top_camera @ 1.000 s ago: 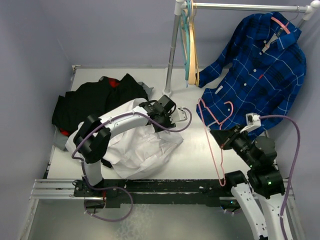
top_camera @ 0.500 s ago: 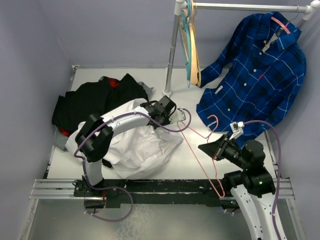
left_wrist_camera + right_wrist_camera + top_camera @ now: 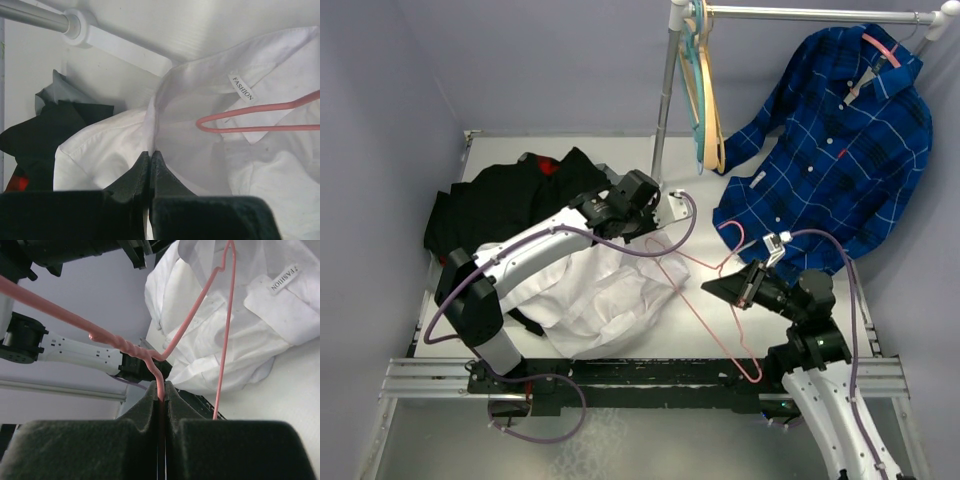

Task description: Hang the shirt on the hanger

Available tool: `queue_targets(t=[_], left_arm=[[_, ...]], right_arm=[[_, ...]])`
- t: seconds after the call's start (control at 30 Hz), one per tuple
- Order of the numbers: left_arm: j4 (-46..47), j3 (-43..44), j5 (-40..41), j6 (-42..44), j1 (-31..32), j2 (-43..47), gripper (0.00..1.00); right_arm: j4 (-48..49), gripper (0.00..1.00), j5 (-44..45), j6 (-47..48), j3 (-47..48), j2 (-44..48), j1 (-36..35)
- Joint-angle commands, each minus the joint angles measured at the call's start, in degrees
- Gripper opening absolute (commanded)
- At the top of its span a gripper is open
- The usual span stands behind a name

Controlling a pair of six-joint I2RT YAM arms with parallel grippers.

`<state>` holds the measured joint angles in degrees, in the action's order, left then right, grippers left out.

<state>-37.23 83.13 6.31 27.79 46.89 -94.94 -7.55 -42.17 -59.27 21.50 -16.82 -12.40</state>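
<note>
left fingers (image 3: 150, 157) pinched on the shirt (image 3: 100, 150) by its "fashion" label (image 3: 243, 88), right fingers (image 3: 165, 392) clamped on the hanger (image 3: 50, 311)

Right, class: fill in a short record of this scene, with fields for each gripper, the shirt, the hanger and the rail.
left gripper: shut on the white shirt, pinching fabric beside the collar
right gripper: shut on the pink hanger, near its twisted neck
hanger position: one end over the open collar, by the FASHION label
shirt: crumpled on the table
rail: blue plaid shirt hanging
</note>
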Motion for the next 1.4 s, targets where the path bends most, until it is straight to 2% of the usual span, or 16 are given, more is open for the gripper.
queue_targets(t=[0.0, 0.13, 0.27, 0.5, 0.63, 0.87, 1.37], left_arm=[[-1.74, 2.08, -1.10, -1.87, -0.41, 2.20, 0.00], [-2.06, 2.52, -0.97, -2.24, -0.34, 2.57, 0.00], [-3.03, 3.48, -1.66, -2.98, -0.37, 2.93, 0.00], [-3.34, 2.28, -0.95, -3.50, -0.41, 5.19, 0.00], [-3.73, 1.87, -0.37, -3.56, -0.65, 6.43, 0.00], [-4.55, 2.38, -3.06, -5.23, -1.36, 6.97, 0.00], [-2.85, -0.28, -3.55, -5.07, -1.97, 7.92, 0.00]], right_arm=[[17.71, 0.00, -2.25, -3.74, -0.47, -6.36, -0.83], [26.03, 0.00, 3.94, -3.67, -0.86, -13.46, -9.08], [32.83, 0.00, 15.71, -1.80, -1.51, -20.24, -18.74], [39.77, 0.00, 25.18, 2.35, -3.39, -22.48, -19.39], [47.86, 0.00, 25.58, 0.95, -5.84, -26.20, -19.40], [68.63, 0.00, 25.03, -2.91, -8.88, -40.07, -20.37], [102.22, 0.00, 23.58, -7.29, -0.44, -72.41, -22.96]])
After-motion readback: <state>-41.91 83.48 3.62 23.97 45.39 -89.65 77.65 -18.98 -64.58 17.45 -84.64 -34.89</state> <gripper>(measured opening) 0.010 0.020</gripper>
